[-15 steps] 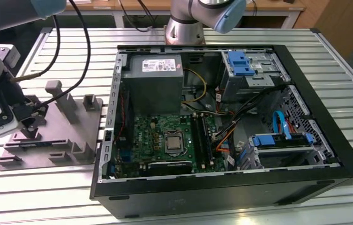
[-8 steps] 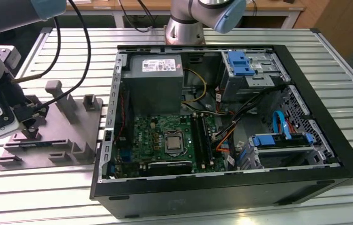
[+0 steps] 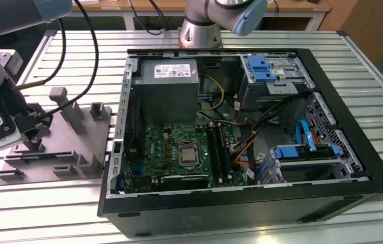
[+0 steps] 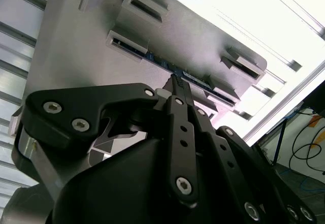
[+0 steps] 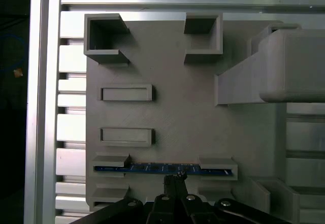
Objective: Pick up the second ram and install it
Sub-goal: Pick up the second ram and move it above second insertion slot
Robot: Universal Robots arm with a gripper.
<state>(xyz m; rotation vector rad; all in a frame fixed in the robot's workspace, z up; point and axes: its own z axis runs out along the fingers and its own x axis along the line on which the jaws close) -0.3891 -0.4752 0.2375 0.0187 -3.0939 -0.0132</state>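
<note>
The second ram [image 5: 152,168] is a thin, bluish-dark strip standing on edge in a slot of the grey fixture block [image 5: 177,112]. It also shows in the second wrist view, as the ram [image 4: 195,78] running between two slot holders. My gripper [image 5: 175,177] sits right at the middle of the strip's upper edge. Its fingertips [image 4: 175,82] are pressed together. They do not pinch the strip but only meet over it. In the exterior view the gripper [image 3: 34,136] hangs low over the fixture block [image 3: 76,137] at that view's left.
An open computer case [image 3: 245,127] lies at the exterior view's right, with its motherboard [image 3: 177,152] and black memory slots [image 3: 217,147] exposed. Tall grey posts [image 3: 65,104] rise from the fixture near the gripper. Everything rests on a slatted aluminium table [image 3: 42,203].
</note>
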